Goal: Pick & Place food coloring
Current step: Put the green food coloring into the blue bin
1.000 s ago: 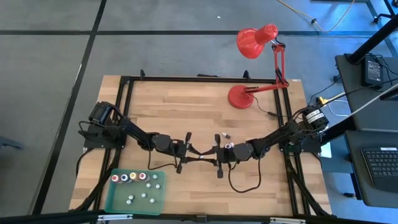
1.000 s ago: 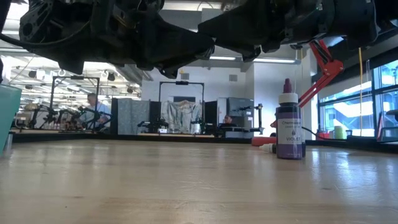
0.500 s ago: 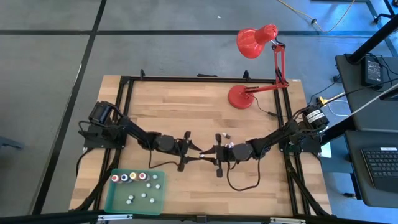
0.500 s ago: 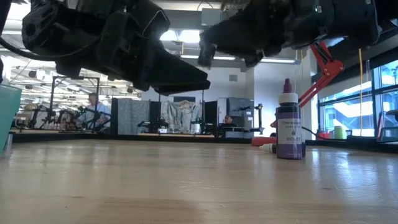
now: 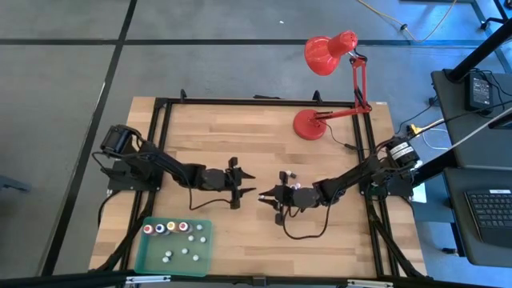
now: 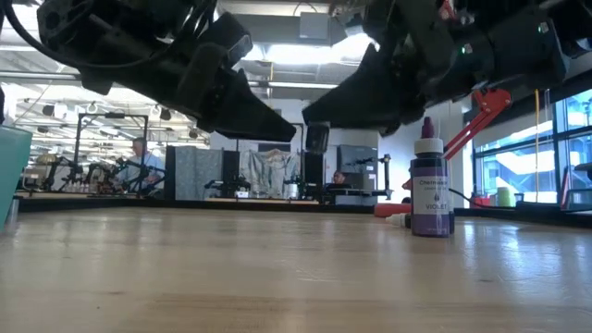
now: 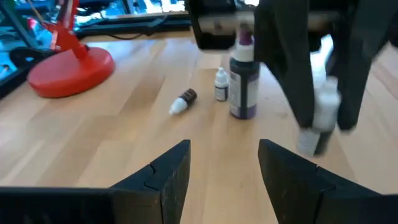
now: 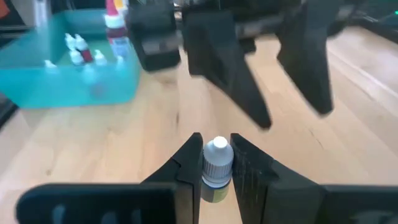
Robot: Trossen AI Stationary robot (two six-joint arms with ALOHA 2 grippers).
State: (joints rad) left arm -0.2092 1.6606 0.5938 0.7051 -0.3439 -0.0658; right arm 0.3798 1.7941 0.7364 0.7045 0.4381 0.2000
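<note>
My right gripper (image 5: 266,194) hovers over the table's middle, shut on a tiny whitish food coloring bottle (image 8: 217,163) with a white cap. Facing it from the left, my left gripper (image 5: 248,182) is open with nothing between its fingers (image 7: 169,163). A violet bottle (image 7: 244,81) stands upright on its base just beyond. Next to it are a tiny white bottle (image 7: 221,87), also upright, and a dark one (image 7: 184,101) on its side. Several more little bottles stand in the green tray (image 5: 176,246) at the near left. My right gripper pinches the whitish bottle's cap between its two fingers. The bottle's body hangs below the fingertips. The fingers point toward the table's left, slanting a little down, and lie across the bottle. The bottle (image 7: 323,118) is lifted clear of the table.
A red desk lamp (image 5: 310,124) stands on its base at the far right of the table. A black frame (image 5: 240,102) runs around the table's edges. Bare wood lies under and in front of both grippers.
My left gripper has opened, moved toward the table's far side and sunk slightly. The two grippers, which met over the table's middle, now stand apart. My right gripper has kept the whitish bottle and sunk slightly.
</note>
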